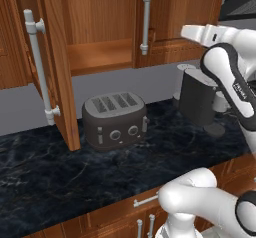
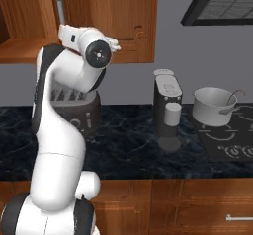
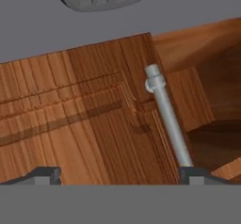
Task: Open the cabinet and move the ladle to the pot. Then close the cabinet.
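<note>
Since the ladle (image 2: 231, 103) already rests in the pot (image 2: 214, 105) on the stove, the thing left to handle is the cabinet (image 1: 100, 27), its left door (image 1: 57, 62) swung wide and the right door (image 3: 94, 124) near shut. Each door looks stiff, hinged and light, best taken by its slippery bar handle (image 3: 167, 119), just beside the wide-open, empty pincer (image 3: 117, 178)

the left base view looks forward and down from behind the arm, near the desk (image 1: 30, 182), with the cabinet (image 1: 100, 27) at upper centre of the frame. the right base view looks from the other side, pot (image 2: 213, 105) at right. both share the toaster (image 1: 115, 119) and coffee machine (image 1: 199, 99). the hand view sits close to a cabinet door, handle (image 3: 167, 115) right of centre.
</note>
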### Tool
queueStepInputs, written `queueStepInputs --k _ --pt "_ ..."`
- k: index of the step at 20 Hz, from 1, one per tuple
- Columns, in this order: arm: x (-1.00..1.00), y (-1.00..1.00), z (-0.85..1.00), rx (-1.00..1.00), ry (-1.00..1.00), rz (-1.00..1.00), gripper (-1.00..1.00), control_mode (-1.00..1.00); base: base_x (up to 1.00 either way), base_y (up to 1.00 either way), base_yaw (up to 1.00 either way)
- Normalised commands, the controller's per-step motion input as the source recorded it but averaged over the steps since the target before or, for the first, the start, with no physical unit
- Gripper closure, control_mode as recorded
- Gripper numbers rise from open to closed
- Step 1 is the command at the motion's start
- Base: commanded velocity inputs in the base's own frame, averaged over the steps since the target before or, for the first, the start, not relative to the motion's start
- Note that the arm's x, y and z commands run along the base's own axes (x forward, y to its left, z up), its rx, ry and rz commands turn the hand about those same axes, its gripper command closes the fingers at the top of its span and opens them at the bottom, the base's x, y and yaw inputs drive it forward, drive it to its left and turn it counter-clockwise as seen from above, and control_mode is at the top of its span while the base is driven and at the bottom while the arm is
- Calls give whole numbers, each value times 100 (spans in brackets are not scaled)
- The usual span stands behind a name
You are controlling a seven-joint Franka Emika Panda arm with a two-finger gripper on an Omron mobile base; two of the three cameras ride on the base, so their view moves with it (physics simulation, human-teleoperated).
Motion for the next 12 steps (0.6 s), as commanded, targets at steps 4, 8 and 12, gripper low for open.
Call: queueStepInputs --k 4,8,12 --pt "-100 11 11 -17 -9 -4 -100 -100 0 0 0" --pt "-100 35 6 -19 -3 -10 -100 -100 0 0 0" --pt "-100 67 4 -19 0 -16 -100 -100 0 0 0"
